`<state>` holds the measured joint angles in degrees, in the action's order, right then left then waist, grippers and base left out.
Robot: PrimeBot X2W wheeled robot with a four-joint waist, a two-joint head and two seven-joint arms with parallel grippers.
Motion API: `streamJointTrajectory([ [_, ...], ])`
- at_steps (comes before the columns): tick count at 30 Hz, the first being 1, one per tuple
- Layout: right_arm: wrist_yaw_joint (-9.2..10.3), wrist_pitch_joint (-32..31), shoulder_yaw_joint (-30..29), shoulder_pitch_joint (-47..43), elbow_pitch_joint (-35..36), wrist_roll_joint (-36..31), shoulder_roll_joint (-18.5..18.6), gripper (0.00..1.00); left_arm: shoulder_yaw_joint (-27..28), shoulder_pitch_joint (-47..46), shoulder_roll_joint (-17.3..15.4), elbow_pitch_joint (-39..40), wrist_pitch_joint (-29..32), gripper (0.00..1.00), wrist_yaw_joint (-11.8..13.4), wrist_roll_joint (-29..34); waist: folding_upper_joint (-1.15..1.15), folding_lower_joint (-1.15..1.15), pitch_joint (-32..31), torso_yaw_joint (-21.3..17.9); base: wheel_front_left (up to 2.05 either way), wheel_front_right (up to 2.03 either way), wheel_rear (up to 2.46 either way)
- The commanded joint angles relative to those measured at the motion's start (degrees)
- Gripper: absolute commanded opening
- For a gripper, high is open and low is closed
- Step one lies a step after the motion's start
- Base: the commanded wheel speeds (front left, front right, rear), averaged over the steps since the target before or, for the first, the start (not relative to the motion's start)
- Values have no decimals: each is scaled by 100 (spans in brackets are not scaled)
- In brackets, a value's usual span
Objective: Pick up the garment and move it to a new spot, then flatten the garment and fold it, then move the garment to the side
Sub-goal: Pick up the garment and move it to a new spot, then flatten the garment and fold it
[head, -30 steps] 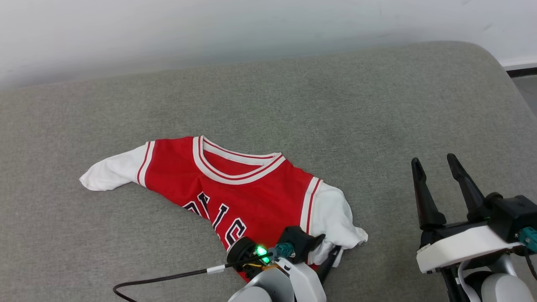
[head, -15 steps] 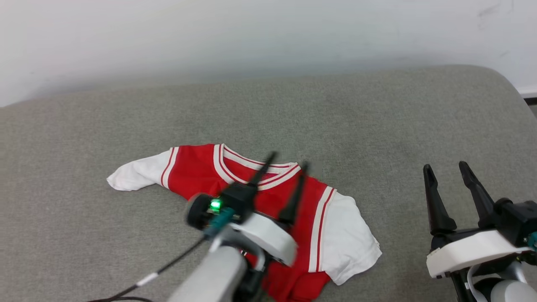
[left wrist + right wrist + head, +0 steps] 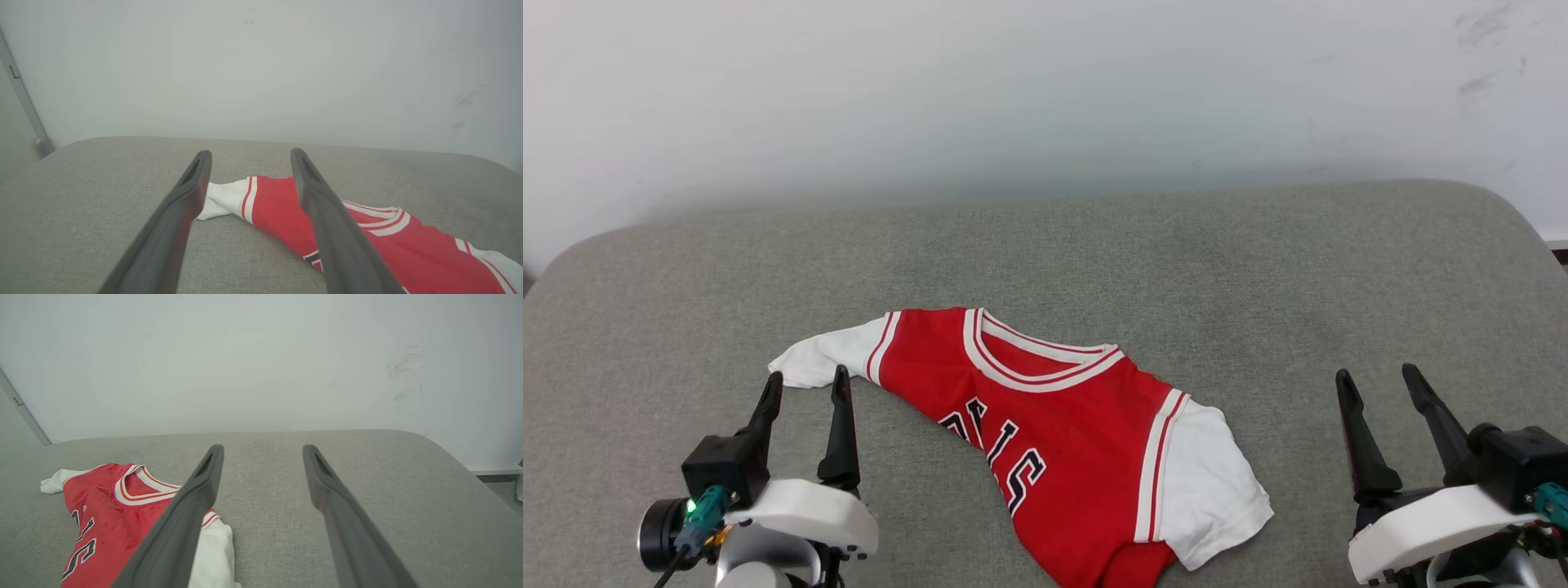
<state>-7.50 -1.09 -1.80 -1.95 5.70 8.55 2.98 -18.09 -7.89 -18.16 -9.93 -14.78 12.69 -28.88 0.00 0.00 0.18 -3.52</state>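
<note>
Garment [image 3: 1068, 412] rumpled on grey cushion [image 3: 1258, 269], white wall [image 3: 1013, 98] behind

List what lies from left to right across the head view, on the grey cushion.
Dark two-fingered left gripper → red jersey-style garment with white short sleeves → dark two-fingered right gripper.

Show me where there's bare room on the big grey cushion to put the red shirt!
Bare grey fabric cushion runs wide between the red white-sleeved jersey T-shirt and the white wall, and again between it and the open right gripper. It is crowded at the front middle, where the shirt lies beside the open left gripper.
</note>
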Motion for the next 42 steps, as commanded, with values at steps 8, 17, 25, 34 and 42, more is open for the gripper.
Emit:
streamJointTrajectory([
  [8,2,-98,69,-194,105,56,-14,100,-20,402,-178,419,116,100,108,19,0,0,-89,21,0,0,0],
  [17,2,-208,-27,-179,85,142,-14,100,-77,378,-228,578,230,100,213,80,0,0,-63,-6,0,0,0],
  [25,2,-1818,-632,109,-596,509,74,100,-192,174,-137,688,249,100,253,144,0,0,200,135,0,0,0],
  [34,2,-3859,-9,637,-1067,1045,495,100,-315,-154,-30,677,181,100,198,246,0,0,638,434,0,0,0],
  [42,2,-4212,713,924,-2015,1502,523,100,-357,-367,41,597,136,100,164,260,0,0,860,598,0,0,0],
])
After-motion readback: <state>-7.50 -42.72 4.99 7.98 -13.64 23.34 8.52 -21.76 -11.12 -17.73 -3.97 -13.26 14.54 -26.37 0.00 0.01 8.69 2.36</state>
